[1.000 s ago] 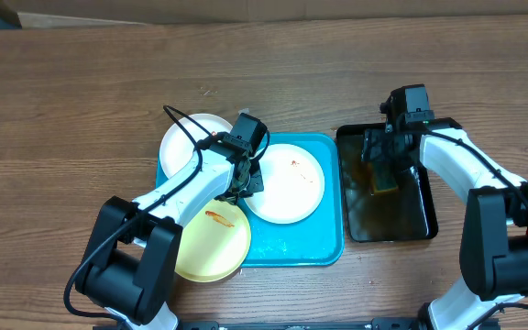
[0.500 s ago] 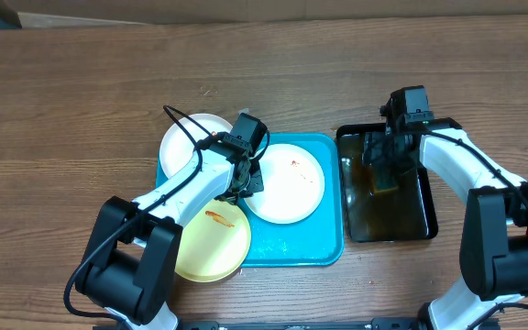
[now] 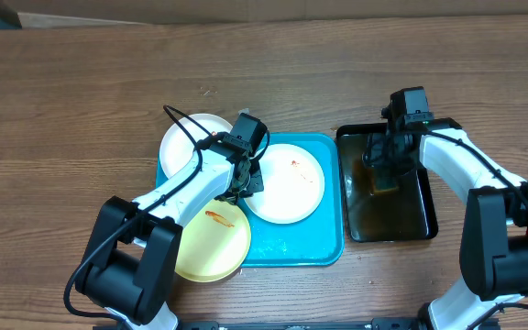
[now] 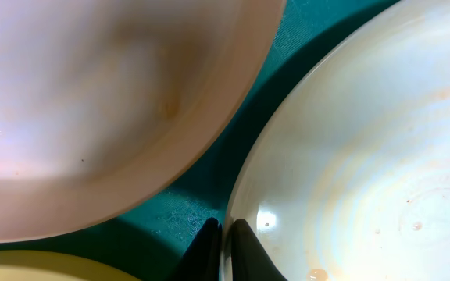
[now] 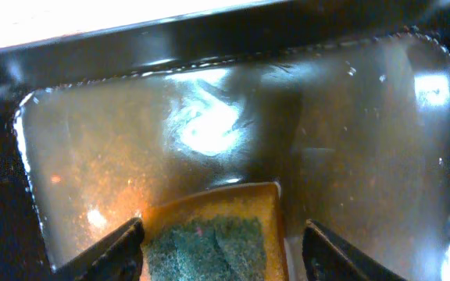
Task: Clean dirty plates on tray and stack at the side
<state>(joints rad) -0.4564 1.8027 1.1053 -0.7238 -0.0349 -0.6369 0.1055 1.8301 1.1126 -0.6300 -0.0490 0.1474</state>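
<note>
Three dirty plates lie on and over the turquoise tray [image 3: 291, 246]: a white plate [image 3: 189, 139] at the back left, a white plate [image 3: 287, 188] with an orange smear in the middle, and a pale yellow plate [image 3: 211, 243] with a smear at the front left. My left gripper [image 3: 246, 190] is shut on the left rim of the middle white plate [image 4: 366, 156], one finger above and one below the edge [image 4: 223, 238]. My right gripper [image 5: 221, 250] hangs low in the black tray, open around a yellow-green sponge [image 5: 209, 234]; its left finger touches the sponge and a gap stays on the right.
The black tray [image 3: 424, 215], to the right of the turquoise one, holds shallow brownish water [image 5: 350, 117]. The yellow plate hangs over the turquoise tray's front left corner. Bare wooden table [image 3: 62, 110] surrounds both trays.
The right gripper's fingers have drawn in a little around the sponge. The left arm and the plates have not moved.
</note>
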